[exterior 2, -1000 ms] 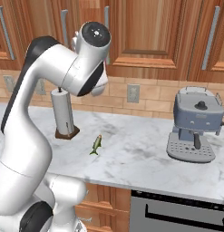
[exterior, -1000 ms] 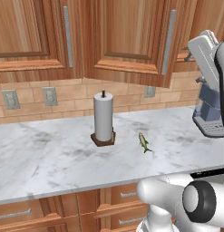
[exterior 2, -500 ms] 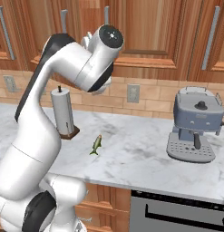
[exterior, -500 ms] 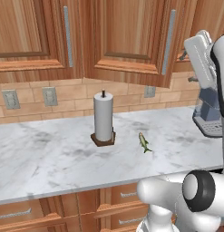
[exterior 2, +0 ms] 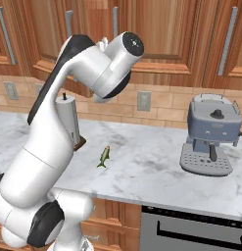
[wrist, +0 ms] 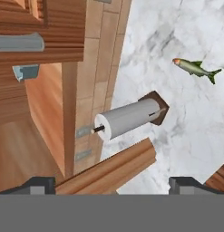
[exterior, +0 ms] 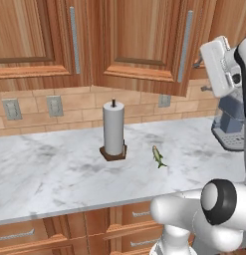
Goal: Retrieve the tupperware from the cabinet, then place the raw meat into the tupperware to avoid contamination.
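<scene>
Left base view: marble counter (exterior: pixel 55 174) under cabinet (exterior: pixel 139 45)

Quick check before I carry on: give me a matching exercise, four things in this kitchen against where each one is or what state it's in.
Things:
1. raw meat
2. paper towel roll
3. coffee machine
4. cabinet

Places or states:
a. stands upright on a dark wooden base
b. hangs on the wall above the counter, one door ajar in the left base view
c. lies flat on bare marble, apart from the roll
d. sits at the counter's right end

Pairs: 1-c, 2-a, 3-d, 4-b
</scene>
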### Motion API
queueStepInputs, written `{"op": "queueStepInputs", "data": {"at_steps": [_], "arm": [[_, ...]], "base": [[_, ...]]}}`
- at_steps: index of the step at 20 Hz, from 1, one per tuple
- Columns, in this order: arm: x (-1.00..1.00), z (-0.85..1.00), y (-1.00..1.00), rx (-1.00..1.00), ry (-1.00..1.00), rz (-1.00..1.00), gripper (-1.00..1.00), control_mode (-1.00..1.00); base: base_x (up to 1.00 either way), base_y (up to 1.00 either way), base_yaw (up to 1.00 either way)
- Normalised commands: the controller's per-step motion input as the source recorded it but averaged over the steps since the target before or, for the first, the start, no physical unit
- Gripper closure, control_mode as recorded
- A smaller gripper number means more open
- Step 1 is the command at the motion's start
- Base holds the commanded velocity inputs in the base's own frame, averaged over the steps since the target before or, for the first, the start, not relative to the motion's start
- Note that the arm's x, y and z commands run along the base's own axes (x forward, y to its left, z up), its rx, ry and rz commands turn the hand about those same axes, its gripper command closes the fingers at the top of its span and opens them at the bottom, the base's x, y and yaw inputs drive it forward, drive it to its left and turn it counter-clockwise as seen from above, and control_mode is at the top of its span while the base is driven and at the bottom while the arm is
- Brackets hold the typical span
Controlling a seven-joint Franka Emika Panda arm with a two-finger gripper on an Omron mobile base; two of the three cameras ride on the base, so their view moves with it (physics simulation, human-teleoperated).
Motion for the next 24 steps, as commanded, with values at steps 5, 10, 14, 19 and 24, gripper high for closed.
{"op": "queueStepInputs", "data": {"at_steps": [5, 10, 14, 19, 24], "arm": [[-0.01, -0.09, 0.36, 0.09, 0.09, 0.07, -1.00, -1.00], [-0.10, -0.11, 0.38, 0.07, 0.08, 0.09, -1.00, -1.00], [-0.30, -0.13, 0.44, 0.03, 0.04, 0.12, -1.00, -1.00], [-0.42, -0.10, 0.48, 0.01, 0.03, 0.12, -1.00, -1.00], [-0.52, -0.11, 0.56, 0.00, 0.03, 0.13, -1.00, -1.00]], "base": [[0.00, 0.00, 0.00], [0.00, 0.00, 0.00], [0.00, 0.00, 0.00], [0.00, 0.00, 0.00], [0.00, 0.00, 0.00]]}}
